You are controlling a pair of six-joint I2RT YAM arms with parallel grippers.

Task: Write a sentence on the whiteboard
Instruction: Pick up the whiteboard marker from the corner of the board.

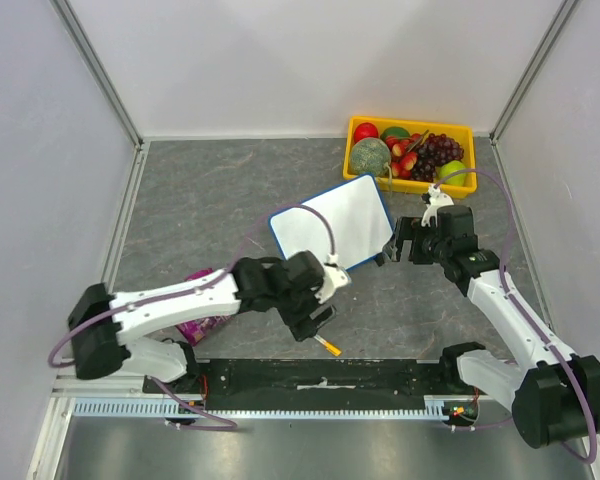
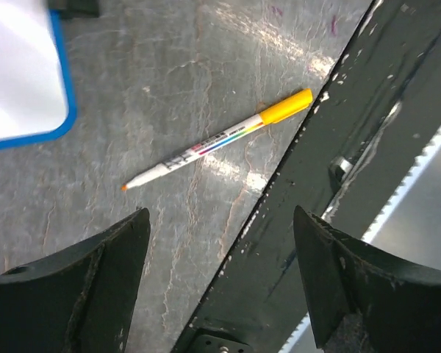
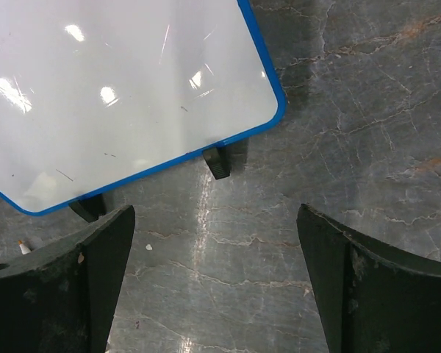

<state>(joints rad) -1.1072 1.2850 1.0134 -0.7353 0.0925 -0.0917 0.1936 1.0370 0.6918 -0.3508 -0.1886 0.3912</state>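
Note:
The whiteboard [image 1: 332,222] [image 3: 125,95] lies tilted mid-table, blue-framed, on small black feet [image 3: 219,162]. Its face is plain white and the sentence is not in view. One corner of the board [image 2: 22,73] shows in the left wrist view. An orange-tipped marker [image 1: 327,345] [image 2: 220,138] lies flat on the grey table beside the black base rail. My left gripper [image 1: 320,318] [image 2: 220,217] hovers open just above and short of the marker, holding nothing. My right gripper [image 1: 392,248] [image 3: 214,213] stands wide open at the board's right corner, with only bare table between its fingers.
A yellow tray [image 1: 464,127] of fruit sits at the back right, just behind the board. A pink packet [image 1: 202,322] lies under the left arm. The black base rail [image 1: 320,375] [image 2: 338,184] runs along the near edge. Walls close in on three sides.

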